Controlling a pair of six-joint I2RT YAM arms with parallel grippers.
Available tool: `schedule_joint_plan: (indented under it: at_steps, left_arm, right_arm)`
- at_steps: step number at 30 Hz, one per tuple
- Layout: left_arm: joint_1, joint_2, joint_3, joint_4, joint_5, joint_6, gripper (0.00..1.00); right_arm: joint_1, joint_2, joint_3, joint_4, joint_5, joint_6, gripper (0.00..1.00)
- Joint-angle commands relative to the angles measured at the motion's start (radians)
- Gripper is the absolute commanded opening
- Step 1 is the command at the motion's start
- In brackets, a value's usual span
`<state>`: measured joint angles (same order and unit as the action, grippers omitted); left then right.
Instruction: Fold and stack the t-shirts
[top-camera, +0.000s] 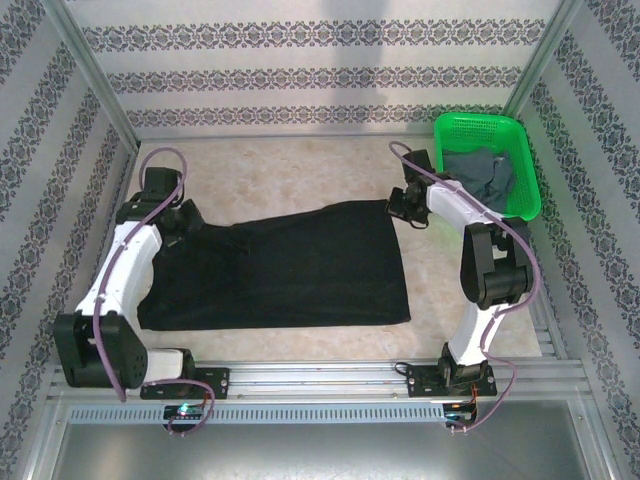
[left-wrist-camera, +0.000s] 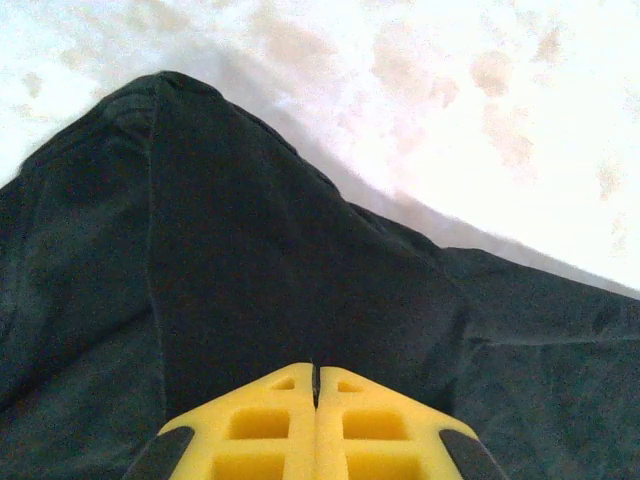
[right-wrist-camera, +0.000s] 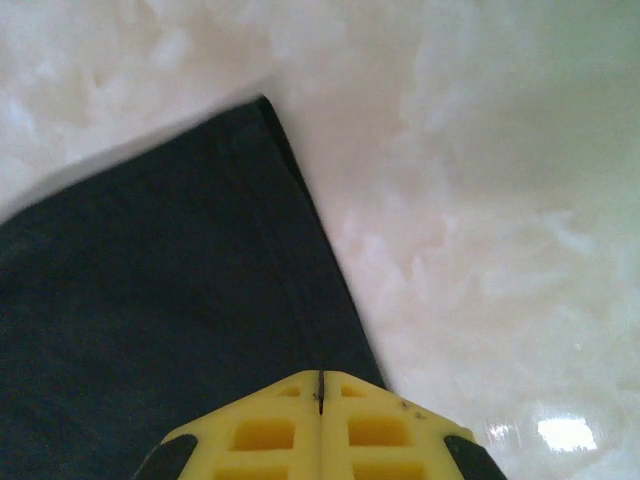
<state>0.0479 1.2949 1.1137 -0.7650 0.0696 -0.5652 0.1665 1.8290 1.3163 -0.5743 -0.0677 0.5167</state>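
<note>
At bench (top-camera: 300, 170) centre, hovering over black shirt (top-camera: 290, 265): left pincer (left-wrist-camera: 315, 370) at 9 o'clock, right pincer (right-wrist-camera: 320, 378) at 2. No fold yet; grey shirt (top-camera: 482, 172) to fetch from basket (top-camera: 480, 124).

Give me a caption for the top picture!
Left gripper and right gripper hover over far corners of the black t-shirt on the table; a grey shirt waits in the green basket.
</note>
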Motion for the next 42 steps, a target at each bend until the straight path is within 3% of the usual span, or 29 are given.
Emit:
schedule_joint_plan:
  at_steps: [1, 7, 11, 15, 21, 27, 42]
  left_arm:
    - [0.023, -0.076, -0.035, -0.113, -0.044, -0.034, 0.0]
    - [0.041, -0.086, -0.029, -0.088, 0.061, -0.101, 0.0]
    - [0.042, -0.068, -0.026, -0.041, 0.096, -0.158, 0.0]
    - [0.043, -0.038, -0.014, -0.013, 0.122, -0.175, 0.0]
    - [0.047, 0.013, 0.039, 0.004, 0.124, -0.159, 0.0]
    - [0.061, 0.061, 0.082, 0.021, 0.134, -0.135, 0.0]
    - [0.075, 0.128, 0.123, 0.043, 0.16, -0.118, 0.0]
  right_arm:
    - [0.015, -0.069, -0.054, -0.021, 0.026, -0.012, 0.0]
    - [-0.013, -0.003, 0.029, -0.04, -0.041, 0.014, 0.0]
    - [-0.012, 0.11, 0.189, -0.084, -0.076, 0.137, 0.25]
    - [0.003, 0.244, 0.368, -0.189, -0.056, 0.365, 0.35]
    - [0.039, 0.343, 0.471, -0.246, -0.011, 0.656, 0.39]
    - [0.054, 0.404, 0.518, -0.246, 0.026, 0.819, 0.41]
    - [0.047, 0.53, 0.642, -0.292, 0.066, 0.919, 0.4]
